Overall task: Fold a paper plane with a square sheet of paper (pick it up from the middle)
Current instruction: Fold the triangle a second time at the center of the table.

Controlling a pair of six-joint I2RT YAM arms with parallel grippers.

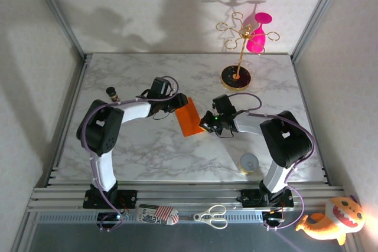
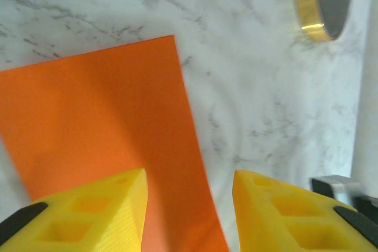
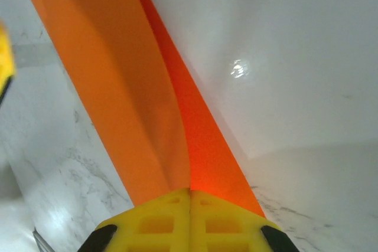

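Folded orange sheet of paper (image 1: 189, 117) at mid-table between both arms, right gripper (image 3: 190, 202) pinching one edge, left gripper (image 2: 189, 187) spread wide above the opposite edge, gold stand (image 1: 236, 77) behind, round tin (image 1: 248, 162) nearer, scissors (image 1: 211, 216) on front rail.

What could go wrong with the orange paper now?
The right claw is shut on one end of the paper, so the thin sheet might slip out or tear if pulled. The left claw is open over another edge; closing there could crumple it or make a crooked crease.
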